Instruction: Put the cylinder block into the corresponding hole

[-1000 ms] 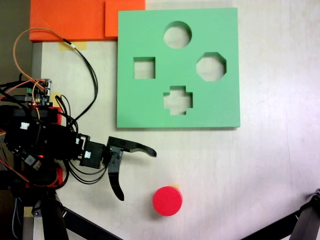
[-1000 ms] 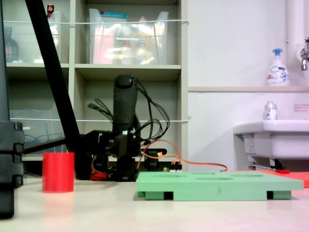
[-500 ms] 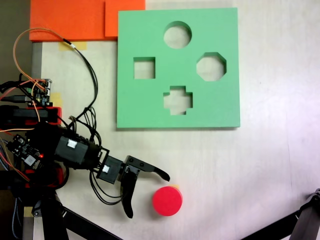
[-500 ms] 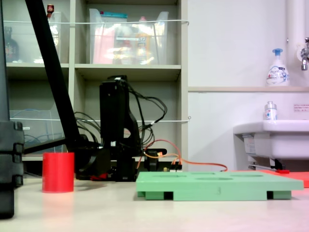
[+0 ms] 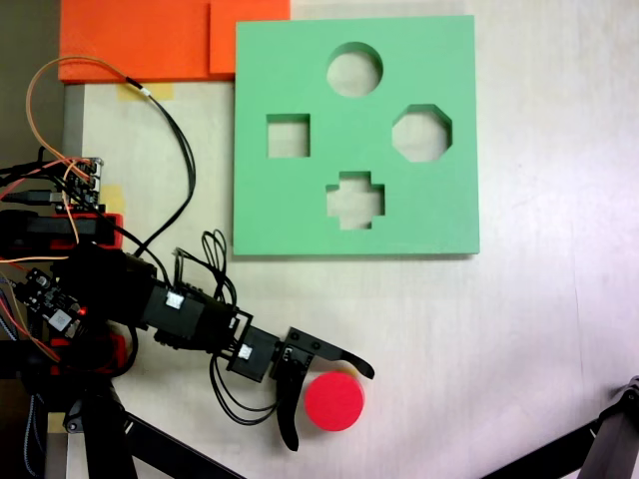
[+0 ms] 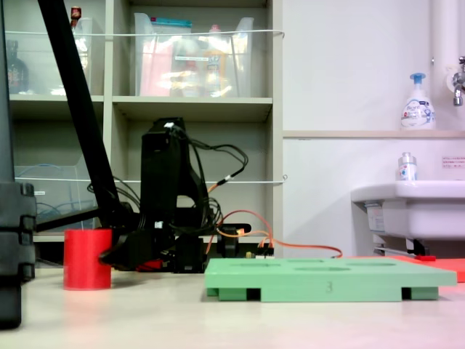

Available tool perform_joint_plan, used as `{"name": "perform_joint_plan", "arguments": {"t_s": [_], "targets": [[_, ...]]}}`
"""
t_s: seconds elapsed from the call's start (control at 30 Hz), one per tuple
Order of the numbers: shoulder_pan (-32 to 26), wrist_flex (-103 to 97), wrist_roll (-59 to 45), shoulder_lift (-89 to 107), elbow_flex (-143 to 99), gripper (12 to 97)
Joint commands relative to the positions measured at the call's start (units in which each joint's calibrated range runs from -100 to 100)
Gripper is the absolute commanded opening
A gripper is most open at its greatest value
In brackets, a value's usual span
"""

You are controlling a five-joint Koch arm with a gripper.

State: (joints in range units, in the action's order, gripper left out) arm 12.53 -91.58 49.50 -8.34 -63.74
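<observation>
In the fixed view from above, the cylinder block [image 5: 334,401] stands on the pale desk [image 5: 539,329] at about 6 o'clock, well apart from the green foam board [image 5: 300,200] that lies toward 12 o'clock. The gripper [image 5: 332,410] reaches in from 9 o'clock with its jaws spread wide apart: one black finger runs along the block's 11 o'clock side, its tip just past the top edge, and the other points down toward 6 o'clock just beside the block's 9 o'clock side. The block sits in the opening between them; whether either finger touches it cannot be told

The corresponding hole [image 5: 354,70] is the round cutout near the board's 12 o'clock edge. An octagonal cutout [image 5: 421,133] lies at the board's 3 o'clock, a square cutout [image 5: 288,136] at 9 o'clock and a cross-shaped cutout [image 5: 354,200] at 6 o'clock. Orange foam sheets [image 5: 150,40] lie at the desk's 11 o'clock corner, touching the board's edge

In the low fixed view from the side, the cylinder block [image 6: 87,259] stands upright on the desk [image 6: 232,313] at 9 o'clock, with the dark arm [image 6: 163,196] right beside it and the board [image 6: 330,280] lying flat toward 4 o'clock
</observation>
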Motion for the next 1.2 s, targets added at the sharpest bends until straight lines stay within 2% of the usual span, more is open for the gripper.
{"name": "perform_joint_plan", "arguments": {"t_s": [0.0,0.27,0.67,0.83,0.93,1.17], "targets": [[-0.1,-8.4,0.3,-0.6,2.2,89.3],[-0.9,-8.4,0.3,-3.4,6.1,87.7],[-1.4,-8.4,0.4,-2.4,6.5,44.4],[-1.9,-8.4,0.4,-1.2,6.6,41.5],[-2.0,-8.4,0.4,-0.5,6.3,36.0],[-3.0,-8.4,0.4,6.4,4.8,35.9]]}}
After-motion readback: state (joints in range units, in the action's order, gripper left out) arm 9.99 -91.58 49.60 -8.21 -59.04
